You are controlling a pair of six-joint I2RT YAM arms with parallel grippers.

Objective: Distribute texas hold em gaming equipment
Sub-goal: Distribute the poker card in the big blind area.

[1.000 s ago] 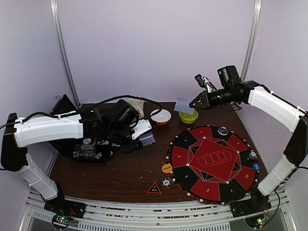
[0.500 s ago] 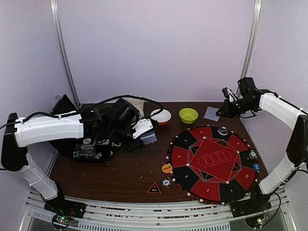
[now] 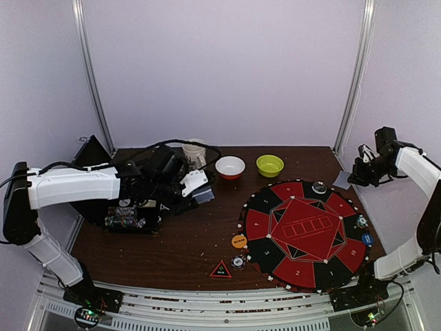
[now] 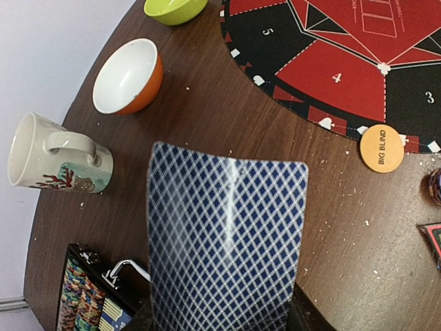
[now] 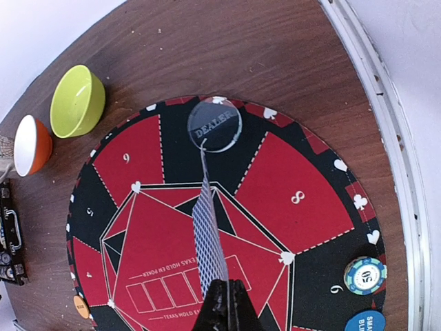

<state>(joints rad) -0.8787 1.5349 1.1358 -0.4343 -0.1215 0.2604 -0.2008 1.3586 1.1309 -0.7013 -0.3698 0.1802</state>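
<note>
My left gripper point(image 4: 220, 318) is shut on a blue-checked playing card point(image 4: 227, 238), its back facing the wrist camera; in the top view it hovers over the table's left half point(image 3: 198, 194). My right gripper point(image 5: 229, 303) is shut on one playing card point(image 5: 209, 231), seen edge-on above the red-and-black mat point(image 5: 296, 186). From above, that gripper point(image 3: 353, 178) hangs at the table's far right with the card point(image 3: 341, 181). On the mat lie a dealer disc point(image 3: 319, 187), a chip point(image 3: 361, 221) and a blue disc point(image 3: 366, 239). Beside its left edge are an orange disc point(image 3: 239, 241), a chip point(image 3: 238, 261) and the triangular marker point(image 3: 220, 269).
A white-and-orange bowl point(image 3: 230, 166), a green bowl point(image 3: 269, 165) and a cream mug point(image 3: 194, 153) stand along the back. A case of chips point(image 3: 127, 217) sits under my left arm. The frame post point(image 3: 351, 76) rises close behind the right gripper.
My right arm has swung from above the green bowl to the table's far right edge, carrying its card. The left gripper has drawn slightly back and left with its card.
</note>
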